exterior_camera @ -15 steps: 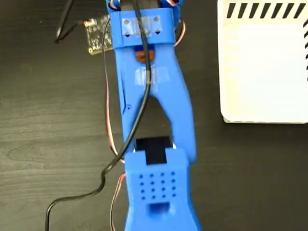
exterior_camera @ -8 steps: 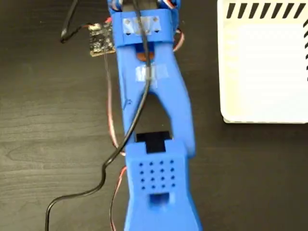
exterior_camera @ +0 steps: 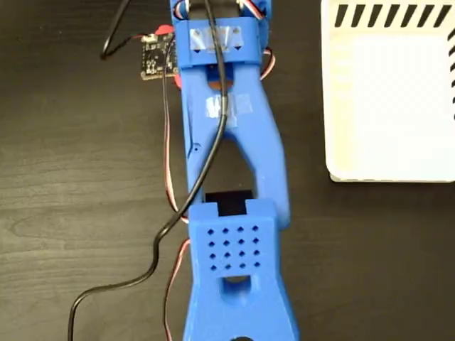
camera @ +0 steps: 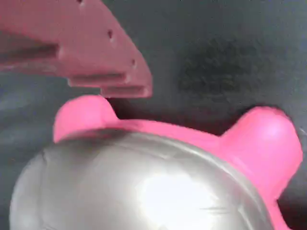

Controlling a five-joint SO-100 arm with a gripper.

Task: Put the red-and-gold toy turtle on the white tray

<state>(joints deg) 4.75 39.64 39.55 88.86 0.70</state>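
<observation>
The red-and-gold toy turtle (camera: 158, 182) fills the lower wrist view: a shiny domed shell with pink-red stubby limbs sticking out at the left and right. One gripper finger (camera: 96, 52) lies against the turtle's upper edge, and the other finger is hidden below the frame. In the fixed view the blue arm (exterior_camera: 231, 163) runs up the middle and hides the gripper. Only a red speck (exterior_camera: 165, 30) shows beside the camera board (exterior_camera: 158, 55). The white tray (exterior_camera: 391, 99), with black stripes along its top edge, lies at the upper right, apart from the arm.
A black cable (exterior_camera: 153, 273) and red wires (exterior_camera: 170, 192) trail along the arm's left side over the dark wooden table (exterior_camera: 71, 177). A strip of dark table separates the arm from the tray's left edge.
The arm's upper end and the camera board have shifted right, towards the tray, and the perforated blue block has moved up the picture. The tray has not moved.
</observation>
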